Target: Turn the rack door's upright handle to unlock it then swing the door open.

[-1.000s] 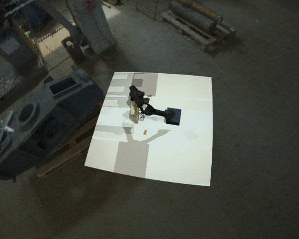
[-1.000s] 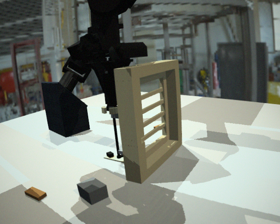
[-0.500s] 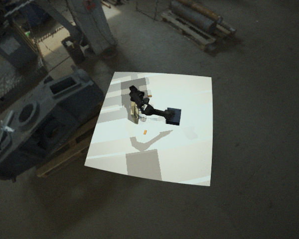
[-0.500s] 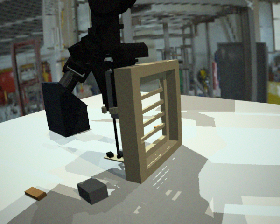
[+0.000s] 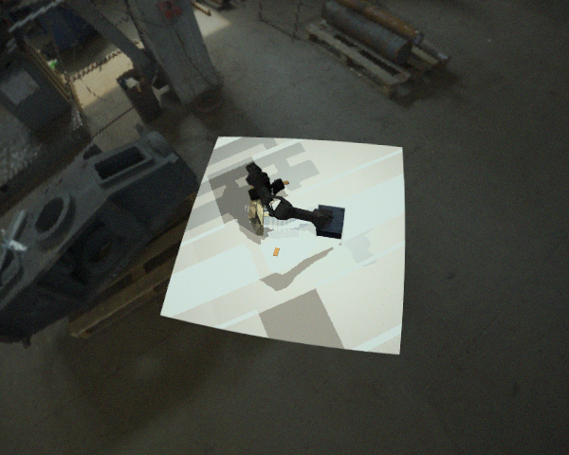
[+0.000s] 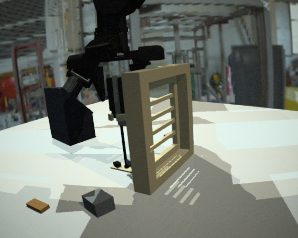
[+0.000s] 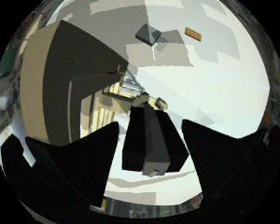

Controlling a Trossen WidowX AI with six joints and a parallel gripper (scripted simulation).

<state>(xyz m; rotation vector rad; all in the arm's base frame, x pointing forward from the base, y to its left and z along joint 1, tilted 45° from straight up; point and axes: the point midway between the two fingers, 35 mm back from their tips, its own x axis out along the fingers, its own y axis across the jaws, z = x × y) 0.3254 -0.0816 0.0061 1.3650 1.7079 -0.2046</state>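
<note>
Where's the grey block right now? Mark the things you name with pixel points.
In the exterior view, the grey block (image 6: 98, 203) (image 7: 147, 35) sits on the table in the foreground, between the orange piece (image 6: 37, 205) (image 7: 193, 34) and the tan frame's (image 6: 140, 133) (image 7: 33, 84) near foot.
</note>
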